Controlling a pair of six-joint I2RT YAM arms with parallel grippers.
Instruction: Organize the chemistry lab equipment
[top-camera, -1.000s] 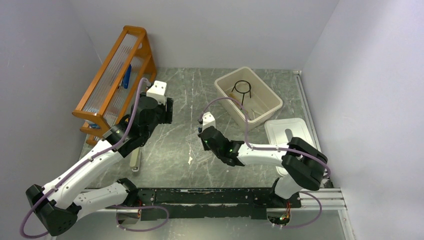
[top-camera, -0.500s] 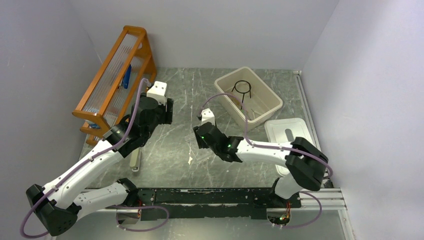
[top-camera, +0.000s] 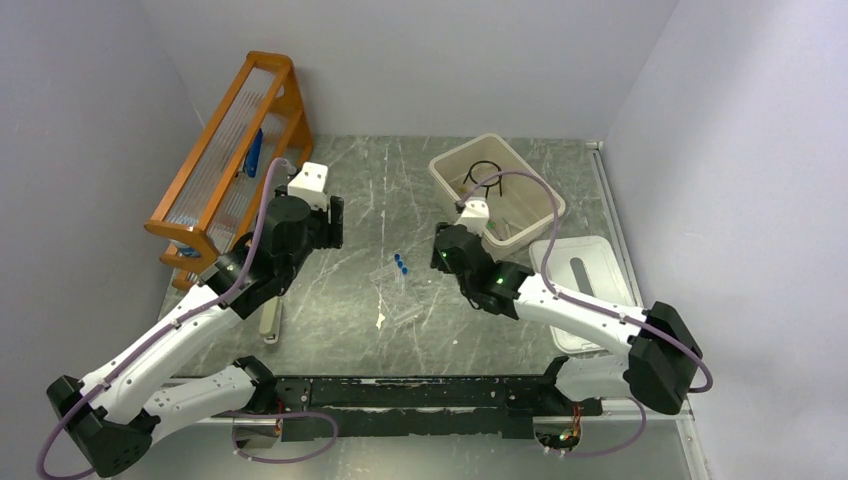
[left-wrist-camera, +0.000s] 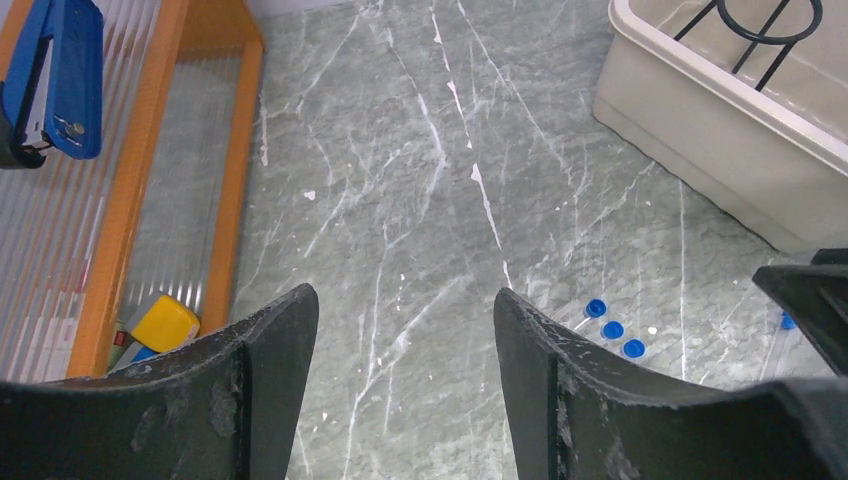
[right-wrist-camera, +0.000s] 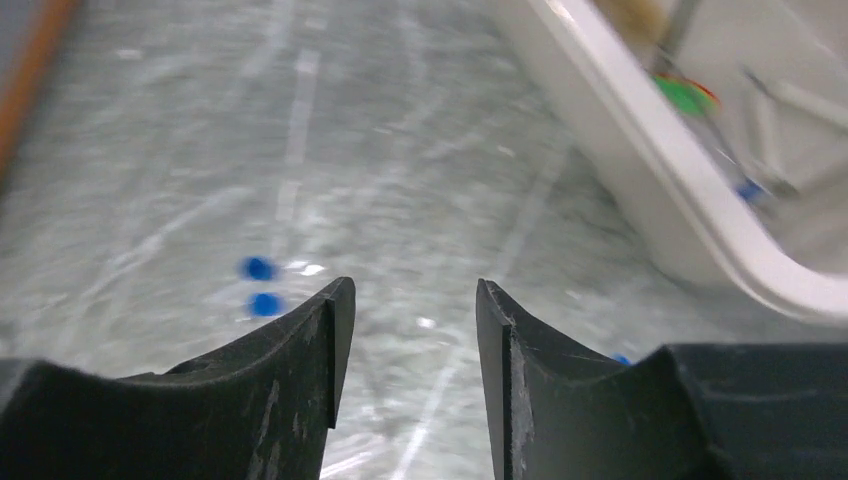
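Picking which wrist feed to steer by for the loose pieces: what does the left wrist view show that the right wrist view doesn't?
Left wrist only: the orange rack with a blue object on it, a yellow piece at its base, and the black wire ring in the beige bin. Right wrist only: a green item inside that bin, blurred. Both: the bin's wall and small blue caps on the marbled table.

1. The top external view looks steeply down from behind the table's (top-camera: 370, 190) near edge; the beige bin (top-camera: 520, 208) lies at the back, just right of centre.
2. The left wrist view faces the bin from its left, high.
3. The right wrist view, blurred, sits closer beside it.
4. Both share the bin and blue caps (left-wrist-camera: 612, 329) left of it.
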